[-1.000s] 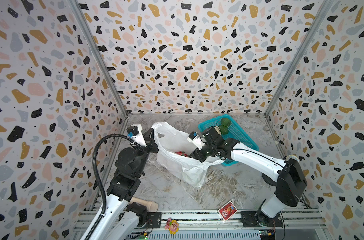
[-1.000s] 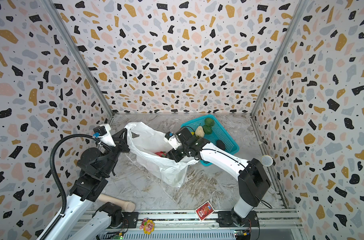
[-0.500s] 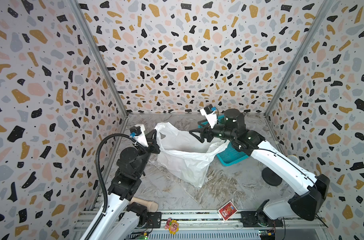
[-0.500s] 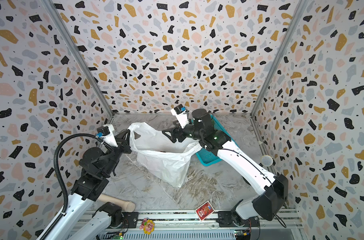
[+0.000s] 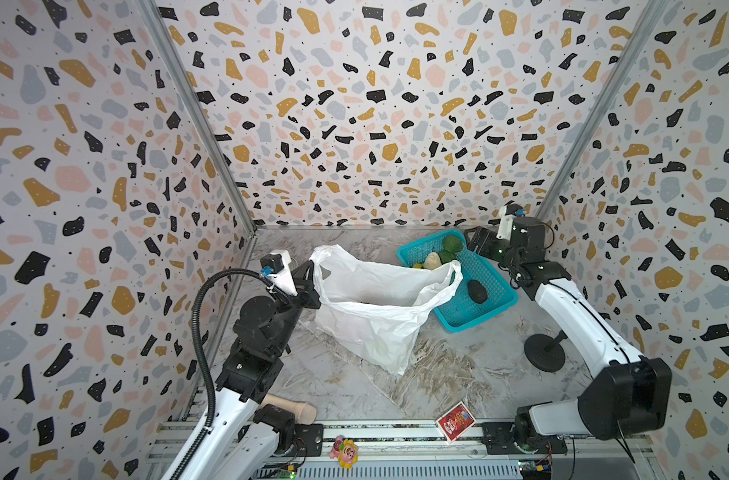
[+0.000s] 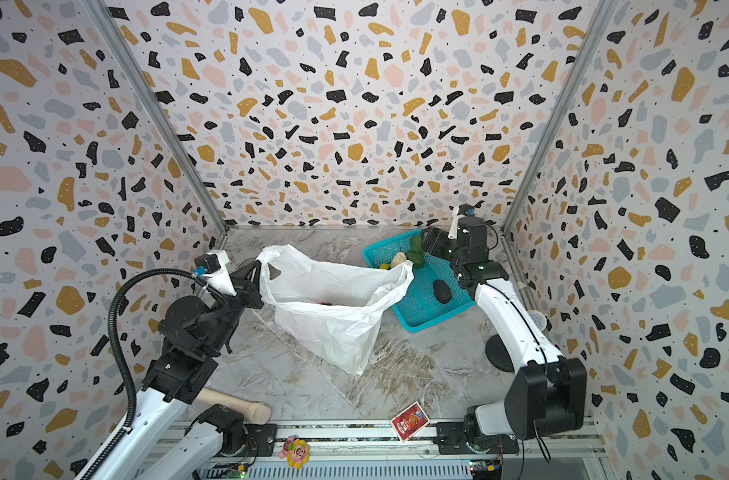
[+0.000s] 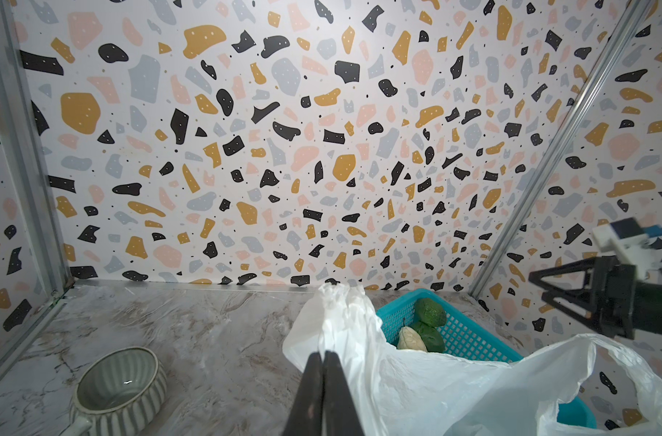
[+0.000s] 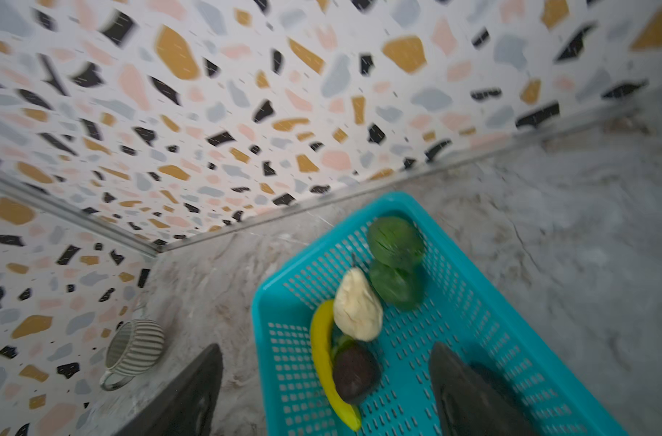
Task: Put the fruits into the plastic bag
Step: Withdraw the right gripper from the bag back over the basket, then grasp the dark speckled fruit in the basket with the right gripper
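The white plastic bag (image 5: pixel 375 316) (image 6: pixel 329 324) stands with its mouth open at mid-table. My left gripper (image 5: pixel 311 270) (image 7: pixel 324 355) is shut on its left loop handle. Over the far corner of the teal basket (image 5: pixel 491 316) (image 8: pixel 473 339) hangs my right gripper (image 5: pixel 475 245) (image 8: pixel 325 345), open and holding nothing. In the basket lie two green fruits (image 8: pixel 395 241), a cream knobbly piece (image 8: pixel 357 309), a yellow banana (image 8: pixel 322 362), a dark brown oval (image 8: pixel 356 372) and a black oval (image 5: pixel 477 291). The bag's contents are mostly hidden.
A ribbed grey mug (image 7: pixel 120 389) sits by the left wall behind the bag. A black round stand (image 5: pixel 545 353) is under the right arm. At the front edge lie a red card pack (image 5: pixel 456 419), a beige cylinder (image 5: pixel 292 409) and a flower toy (image 5: pixel 344 449).
My right gripper came up out of the bag and swung right and back to the basket's far corner. The left gripper kept its hold on the handle.
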Tool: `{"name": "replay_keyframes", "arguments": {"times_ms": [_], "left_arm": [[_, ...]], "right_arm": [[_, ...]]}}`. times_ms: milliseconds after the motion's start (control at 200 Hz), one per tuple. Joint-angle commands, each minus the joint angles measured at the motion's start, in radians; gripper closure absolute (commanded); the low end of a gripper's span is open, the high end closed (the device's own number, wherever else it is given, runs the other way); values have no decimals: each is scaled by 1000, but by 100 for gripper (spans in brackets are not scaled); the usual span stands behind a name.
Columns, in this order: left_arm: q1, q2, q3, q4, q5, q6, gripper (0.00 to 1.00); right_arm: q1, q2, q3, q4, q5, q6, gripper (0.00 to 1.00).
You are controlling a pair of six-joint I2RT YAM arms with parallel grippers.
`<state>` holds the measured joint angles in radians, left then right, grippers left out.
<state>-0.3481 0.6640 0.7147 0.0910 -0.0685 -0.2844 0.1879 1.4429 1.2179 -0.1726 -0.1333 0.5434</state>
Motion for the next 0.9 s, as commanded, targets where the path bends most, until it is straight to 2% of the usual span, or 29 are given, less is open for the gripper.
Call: {"name": "replay_keyframes", "arguments": {"times_ms": [0,85,330,531,611,721,896], "left_arm": [[2,-13,-6,48,2,5,100],[2,-18,-8,46,1,5,100],[2,-27,-6,47,-3,7,100],[2,-27,-9,50,-8,19,100],[2,-26,-12,60,-8,19,100],[2,-19,-14,69,-5,13,100],[2,-15,-9,68,-6,13,100]], "right_arm": [[9,62,0,-158,109,40,16],[8,113,-27,-174,178,26,16],[6,234,-27,-181,272,-4,16],[3,358,9,-192,263,-36,17],[3,407,26,-193,241,-44,21],[4,457,40,-194,215,-50,32],[3,437,32,-163,187,-63,75]]}}
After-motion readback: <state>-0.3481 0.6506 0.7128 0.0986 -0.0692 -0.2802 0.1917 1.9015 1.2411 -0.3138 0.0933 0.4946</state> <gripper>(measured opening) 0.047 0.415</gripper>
